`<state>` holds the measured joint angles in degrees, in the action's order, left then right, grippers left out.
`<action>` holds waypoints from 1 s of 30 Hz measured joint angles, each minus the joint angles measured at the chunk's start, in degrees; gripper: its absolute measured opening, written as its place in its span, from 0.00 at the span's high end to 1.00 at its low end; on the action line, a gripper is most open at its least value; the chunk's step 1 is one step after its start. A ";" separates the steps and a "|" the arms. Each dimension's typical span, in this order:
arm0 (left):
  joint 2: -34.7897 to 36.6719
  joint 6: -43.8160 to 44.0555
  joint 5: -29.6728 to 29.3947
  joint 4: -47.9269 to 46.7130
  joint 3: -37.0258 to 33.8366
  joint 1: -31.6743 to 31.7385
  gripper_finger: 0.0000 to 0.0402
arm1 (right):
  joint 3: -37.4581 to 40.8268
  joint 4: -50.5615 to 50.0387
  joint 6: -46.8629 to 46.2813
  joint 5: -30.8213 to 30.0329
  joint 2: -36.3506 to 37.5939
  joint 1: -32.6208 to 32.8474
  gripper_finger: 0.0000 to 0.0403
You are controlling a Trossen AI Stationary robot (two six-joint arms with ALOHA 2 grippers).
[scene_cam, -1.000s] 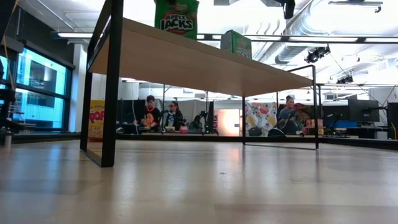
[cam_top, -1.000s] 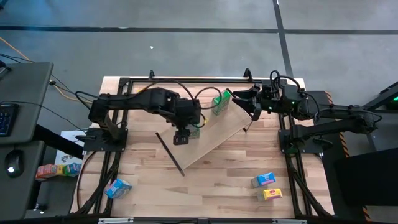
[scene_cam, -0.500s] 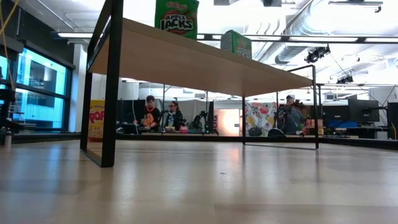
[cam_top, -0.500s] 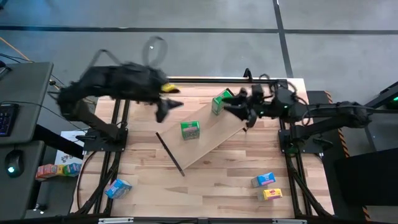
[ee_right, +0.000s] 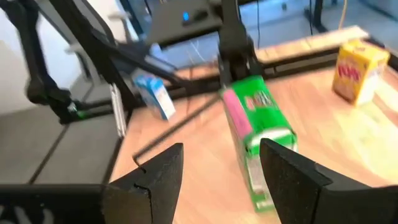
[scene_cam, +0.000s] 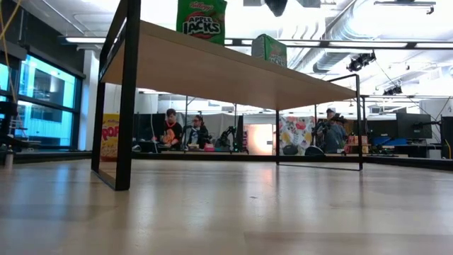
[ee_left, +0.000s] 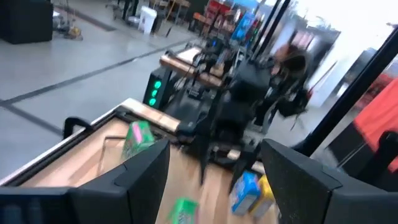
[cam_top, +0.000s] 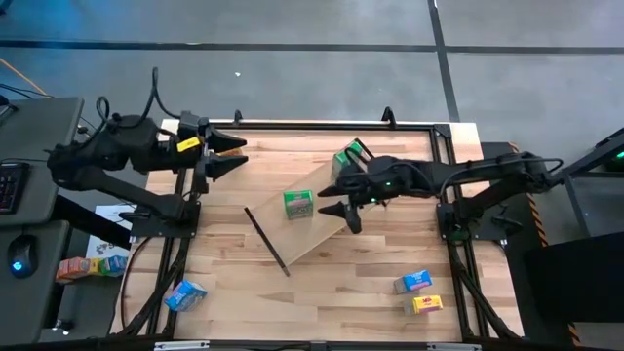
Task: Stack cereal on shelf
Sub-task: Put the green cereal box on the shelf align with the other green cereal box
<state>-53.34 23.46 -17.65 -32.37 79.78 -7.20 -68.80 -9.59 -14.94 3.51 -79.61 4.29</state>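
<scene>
The shelf (cam_top: 314,234) stands aslant mid-table on its dark end panels; the low view shows its underside (scene_cam: 212,71). Two green cereal boxes stand upright on top, one near the middle (cam_top: 298,204) (scene_cam: 202,18) and one at the far end (cam_top: 346,159) (scene_cam: 269,49). My right gripper (cam_top: 330,199) (ee_right: 221,180) hovers open over the board, just right of the middle green box (ee_right: 255,124). My left gripper (cam_top: 237,156) (ee_left: 214,186) is open near the table's far left, pointing at the shelf.
On the tabletop lie a blue box (cam_top: 184,292) near the left front corner and a blue box (cam_top: 416,282) and a yellow box (cam_top: 426,304) at the right front. Another yellow box (ee_right: 357,68) sits beyond the shelf. Dark frame rails (cam_top: 185,244) border both sides. People sit in the room behind.
My left arm has swung quickly away from the middle green box, up and back toward the table's far left; that box stays standing on the shelf. My right arm has reached from the far green box toward the table's middle, over the shelf, toward that box.
</scene>
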 joint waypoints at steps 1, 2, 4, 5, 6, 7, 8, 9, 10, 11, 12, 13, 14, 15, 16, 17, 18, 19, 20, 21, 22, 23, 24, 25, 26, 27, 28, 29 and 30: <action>0.59 0.37 0.01 0.60 -1.00 0.00 0.39 | -0.51 -1.30 -0.02 0.00 -0.41 0.00 0.49; 0.88 0.54 -0.01 0.11 -1.77 0.00 0.39 | -0.89 -2.34 -0.24 0.06 -0.74 0.00 0.49; 0.81 1.06 0.02 -0.17 -2.22 0.00 0.39 | -1.31 -4.09 -1.25 0.88 -1.17 -0.05 0.47; 0.71 1.41 0.02 -0.45 -2.26 0.00 0.39 | -1.35 -4.65 -1.31 1.22 -1.45 -0.15 0.45; 0.68 1.59 0.12 -0.85 -2.31 0.00 0.39 | -1.37 -4.81 -1.31 1.22 -1.71 -0.23 0.43; 0.63 1.77 0.45 -0.68 -2.30 0.00 0.39 | -1.30 -5.08 -1.29 1.19 -1.81 -0.39 0.41; 0.56 1.85 0.62 -0.38 -2.20 0.00 0.39 | -1.22 -5.23 -1.27 0.85 -1.82 -0.59 0.38; 0.56 1.92 0.65 -0.42 -2.18 0.00 0.39 | -1.22 -5.03 -1.27 -0.21 -1.83 -0.84 0.36; 0.51 1.97 0.66 -0.60 -2.18 0.00 0.39 | -1.22 -4.68 -1.16 -1.50 -1.94 -1.07 0.33; 0.46 1.97 0.70 -0.62 -2.20 0.00 0.39 | -1.22 -4.61 -0.96 -2.84 -2.04 -1.29 0.30; 0.46 1.97 0.70 -0.64 -2.22 0.00 0.39 | -1.21 -4.70 -0.29 -4.04 -2.11 -1.49 0.28; 0.47 2.00 0.70 -0.63 -2.22 0.00 0.39 | -1.20 -4.66 0.69 -4.72 -2.16 -1.72 0.25; 0.50 2.02 0.70 -0.58 -2.22 0.00 0.39 | -1.20 -4.31 1.80 -4.87 -2.32 -1.89 0.23; 0.50 2.02 0.70 -0.58 -2.22 0.00 0.39 | -1.22 -3.66 2.54 -4.76 -2.54 -2.10 0.21; 0.48 2.04 0.70 -0.59 -2.22 0.00 0.39 | -1.20 -3.32 3.17 -4.33 -2.79 -2.17 0.20; 0.48 2.04 0.70 -0.64 -2.22 0.00 0.39 | -1.20 -2.64 3.42 -3.60 -3.20 -2.16 0.19; 0.48 2.04 0.72 -0.63 -2.22 0.00 0.39 | -1.20 -1.33 3.87 -3.04 -3.69 -2.14 0.18; 0.48 2.04 0.72 -0.63 -2.22 -0.01 0.39 | -1.20 -0.51 4.74 -2.66 -4.20 -2.00 0.18; 0.48 2.04 0.72 -0.63 -2.22 0.00 0.39 | -1.20 -0.07 5.76 -2.51 -4.72 -1.88 0.18; 0.48 2.02 0.73 -0.63 -2.22 0.00 0.39 | -1.20 0.32 6.86 -2.55 -5.34 -1.76 0.18; 0.47 1.99 0.74 -0.68 -2.22 0.00 0.39 | -1.20 0.57 7.86 -3.10 -5.93 -1.68 0.17; 0.46 2.01 0.74 -0.71 -2.22 0.00 0.39 | -1.17 0.49 8.50 -3.91 -6.37 -1.66 0.17; 0.46 2.02 0.74 -0.70 -2.22 -0.01 0.39 | -1.15 0.51 8.93 -4.47 -6.78 -1.70 0.17; 0.48 1.99 0.74 -0.68 -2.22 0.00 0.39 | -1.15 0.92 9.19 -4.66 -7.12 -1.95 0.17; 0.48 1.99 0.72 -0.69 -2.22 0.00 0.39 | -1.15 0.99 9.45 -4.76 -7.38 -2.16 0.17; 0.48 1.99 0.74 -0.73 -2.22 -0.01 0.39 | -1.15 1.10 9.64 -4.67 -7.67 -2.44 0.17; 0.48 1.99 0.74 -0.71 -2.22 0.00 0.39 | -1.15 1.69 9.83 -4.12 -8.01 -2.61 0.17; 0.48 1.99 0.72 -0.73 -2.22 0.00 0.39 | -1.15 2.23 9.94 -3.35 -8.36 -2.85 0.17; 0.48 1.99 0.74 -0.74 -2.22 -0.02 0.39 | -1.15 2.75 10.01 -2.34 -8.71 -3.00 0.17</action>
<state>-52.86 25.45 -16.91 -33.11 77.56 -7.22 -69.95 -6.84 -4.93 1.17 -88.32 1.30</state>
